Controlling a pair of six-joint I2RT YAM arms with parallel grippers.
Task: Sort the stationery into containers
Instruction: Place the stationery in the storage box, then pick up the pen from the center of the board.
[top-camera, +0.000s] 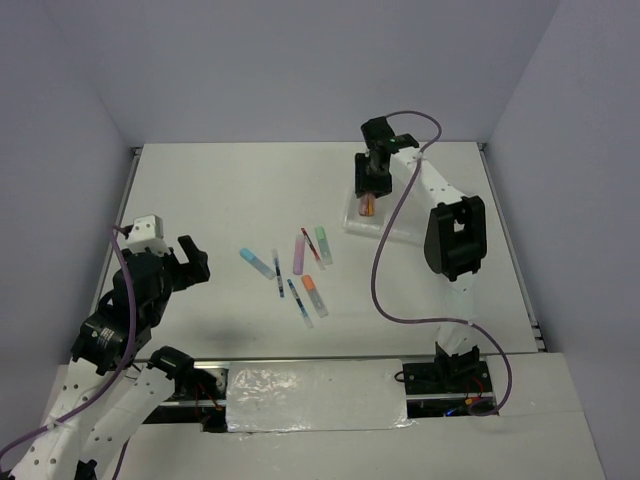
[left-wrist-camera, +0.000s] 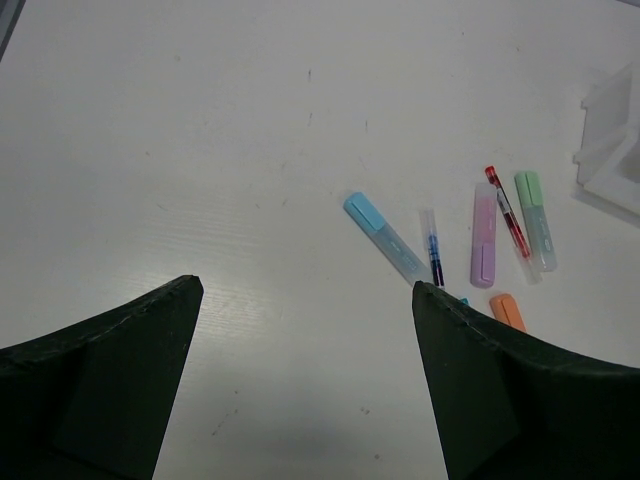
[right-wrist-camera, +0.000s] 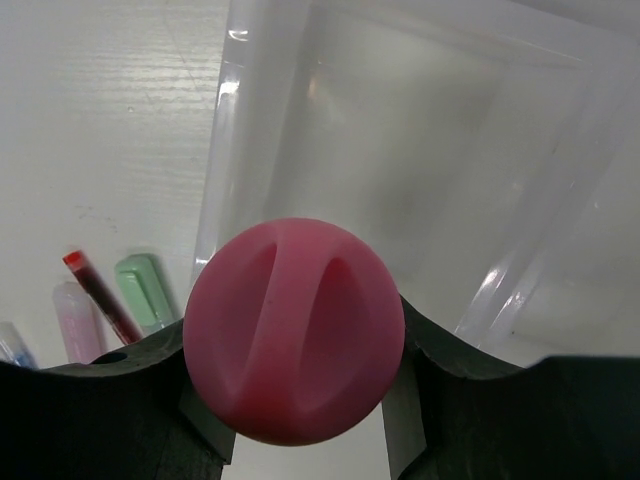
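**Half my view is blocked, as usual**

My right jaws are pinching the pink-capped cylinder (right-wrist-camera: 293, 340) at the left end of the clear tray (right-wrist-camera: 225, 150). On the wrist cam the round cap hides its whole body. The tray runs off-frame, so I can't count compartments. From above, my own arm covers part of it too.

Left jaws are spread and holding nothing, well apart from the pile. One dark finger cuts off the orange highlighter (left-wrist-camera: 508, 310).

The blue highlighter (left-wrist-camera: 385, 238), blue pen (left-wrist-camera: 434, 248), purple highlighter (left-wrist-camera: 483, 250), red pen (left-wrist-camera: 507, 212) and green highlighter (left-wrist-camera: 535, 215) lie loose on the white, faintly scuffed worktop (top-camera: 220, 190). Plain pale walls (top-camera: 300, 60) stand on three sides.
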